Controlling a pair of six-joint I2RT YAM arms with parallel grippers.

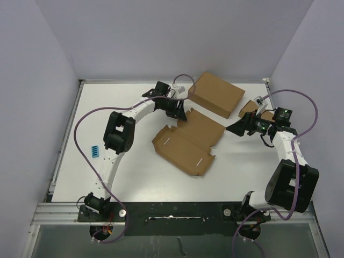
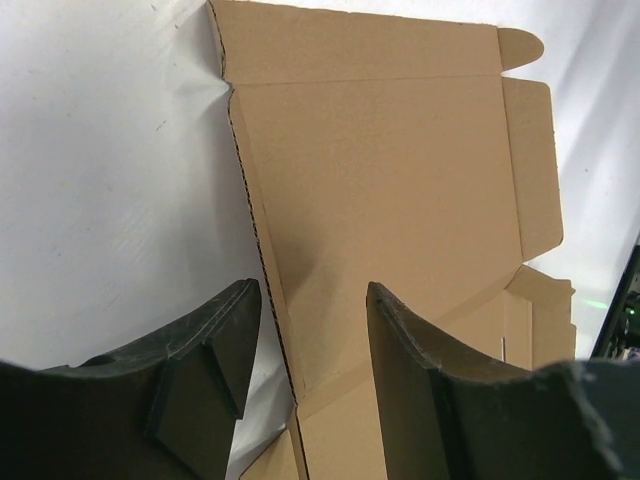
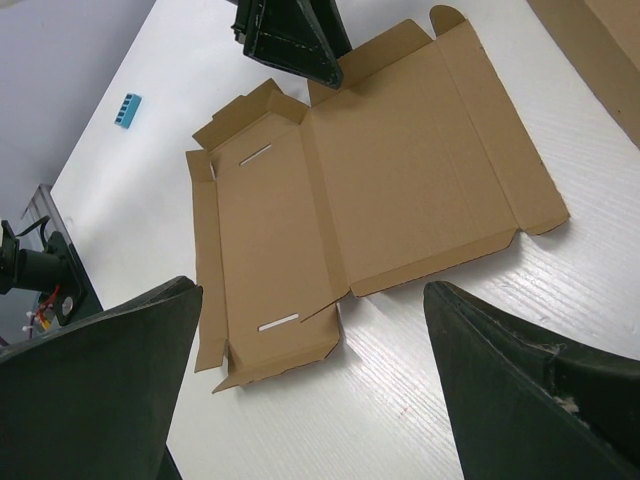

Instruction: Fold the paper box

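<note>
The flat, unfolded brown cardboard mailer box [image 1: 187, 143] lies just under the left gripper [image 2: 312, 355], whose half-spread jaws straddle its edge, seemingly not pinching yet. The right gripper [image 3: 312, 300] hangs fully spread beside it. Clamping the flat-lying panel could skid or crease it instead of lifting.

Robot lab test cell: white desk [image 1: 134, 177] boxed in by plain panel walls [image 1: 161, 32]. Left arm [image 1: 121, 134] and right arm [image 1: 290, 183] are bolted to an aluminium rail [image 1: 177, 207], with purple cables [image 1: 80, 123] looping loose.
</note>
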